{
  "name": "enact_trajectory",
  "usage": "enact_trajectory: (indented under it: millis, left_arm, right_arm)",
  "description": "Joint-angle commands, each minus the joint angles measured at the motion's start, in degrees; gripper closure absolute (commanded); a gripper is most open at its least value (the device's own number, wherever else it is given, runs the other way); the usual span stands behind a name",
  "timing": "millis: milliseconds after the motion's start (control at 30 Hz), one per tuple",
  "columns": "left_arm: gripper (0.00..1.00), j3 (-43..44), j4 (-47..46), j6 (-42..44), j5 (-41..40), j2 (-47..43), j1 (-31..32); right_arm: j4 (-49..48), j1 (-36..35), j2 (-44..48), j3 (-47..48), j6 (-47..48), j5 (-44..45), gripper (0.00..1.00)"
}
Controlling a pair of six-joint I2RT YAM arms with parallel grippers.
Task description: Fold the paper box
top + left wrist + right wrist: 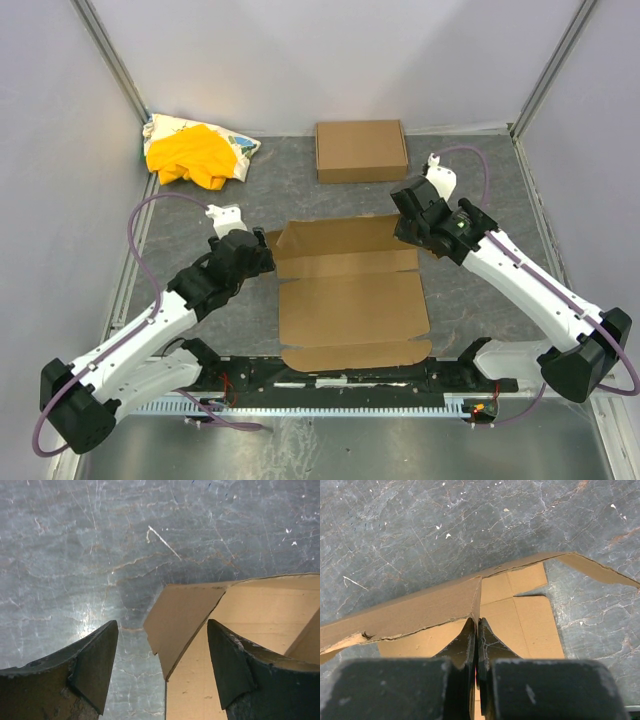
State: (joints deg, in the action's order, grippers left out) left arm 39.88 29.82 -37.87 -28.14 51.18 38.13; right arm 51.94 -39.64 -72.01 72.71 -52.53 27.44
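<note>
The paper box (350,305) lies opened out as a wide brown cardboard sheet in the middle of the table, with its back panel raised. My left gripper (262,252) is open at the box's back left corner. In the left wrist view the gripper (161,625) straddles a raised corner flap (182,625) without touching it. My right gripper (415,235) is at the back right corner. In the right wrist view the gripper (478,621) is shut, pinching the end edge of the raised back panel (420,610). The box's right side flap (530,620) stands raised beyond it.
Another neat shallow brown carton (361,150) sits at the back centre. A yellow cloth bundle (195,155) lies at the back left. Grey walls enclose the table on three sides. A black rail (350,375) runs along the near edge.
</note>
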Motion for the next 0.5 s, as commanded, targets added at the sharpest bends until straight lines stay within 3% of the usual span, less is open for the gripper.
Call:
enact_trajectory:
  millis: [0, 100, 200, 367, 467]
  left_arm:
    - [0.21, -1.17, -7.72, 7.52, -4.00, -2.04, 0.24]
    - [0.25, -2.20, -10.00, 10.99, -3.45, -2.24, 0.17]
    - [0.37, -1.78, -10.28, 13.10, -2.24, -1.45, 0.13]
    - [0.65, 0.05, -9.55, 15.10, -1.00, 0.71, 0.13]
    - [0.89, 1.51, -9.08, 17.12, -0.39, 2.35, 0.11]
  right_arm:
    - [-0.77, -0.12, 0.03, 0.27, 1.63, -0.42, 0.98]
    - [-0.75, -0.13, -0.27, 0.46, 2.35, -0.95, 0.98]
    - [-0.49, -0.08, -0.35, 0.66, 3.06, -1.14, 0.96]
    - [-0.04, -0.08, -0.33, 1.60, 6.14, -1.71, 0.90]
    - [0.75, -0.04, -0.60, 2.37, 8.14, -2.22, 0.84]
